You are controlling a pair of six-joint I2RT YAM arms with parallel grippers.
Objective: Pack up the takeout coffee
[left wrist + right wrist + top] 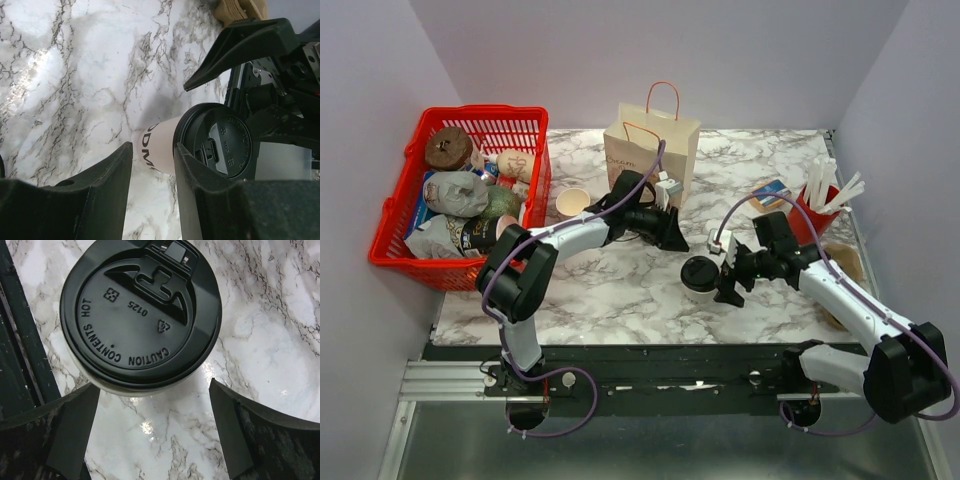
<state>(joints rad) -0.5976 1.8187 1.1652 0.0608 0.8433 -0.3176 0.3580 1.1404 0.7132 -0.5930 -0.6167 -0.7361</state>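
The takeout coffee [700, 275], a whitish paper cup with a round black lid, stands on the marble table between the two arms. My right gripper [728, 284] is open just right of it. In the right wrist view the lid [140, 315] lies just ahead of the gripper's [155, 405] wide-spread tips, not between them. My left gripper [673, 238] is open and empty, a short way up and left of the cup, below the paper bag [650, 150]. In the left wrist view the cup [210, 145] sits beyond the gripper [152, 170].
A red basket [395, 215] full of food items stands at the left. A tan paper cup [572, 202] sits near the bag. A red holder with white sticks [815, 210] and a blue packet [770, 193] are at the right.
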